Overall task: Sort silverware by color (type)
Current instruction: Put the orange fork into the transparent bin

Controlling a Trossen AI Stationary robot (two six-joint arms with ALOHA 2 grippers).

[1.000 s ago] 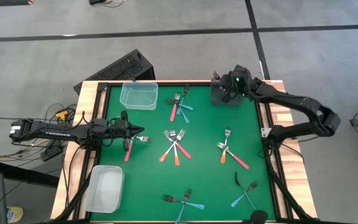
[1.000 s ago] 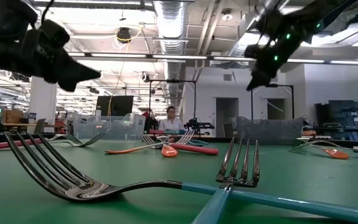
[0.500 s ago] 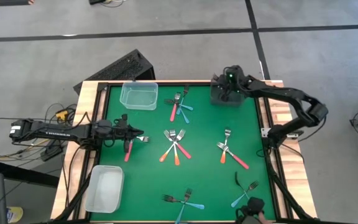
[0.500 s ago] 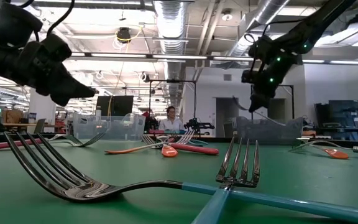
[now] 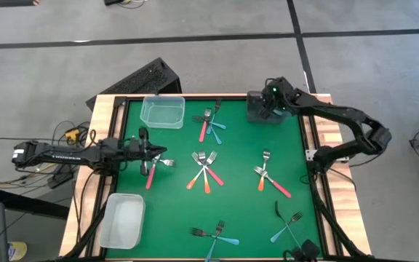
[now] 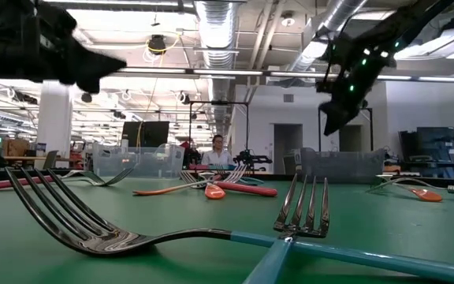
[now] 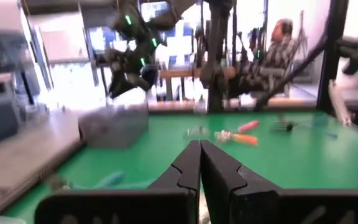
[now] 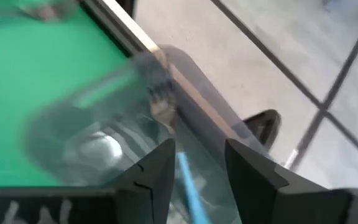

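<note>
On my green desk [image 5: 238, 153], my right pincer [image 5: 268, 104] hangs parted over the dark bin [image 5: 257, 115], a blue-handled fork [image 8: 188, 180] dropping in; left pincer [image 5: 153, 154] closed, empty, above a red-handled fork [image 5: 151, 173].

Two dark jointed arms, green indicator lights near the right pincer [image 5: 266, 102].
</note>
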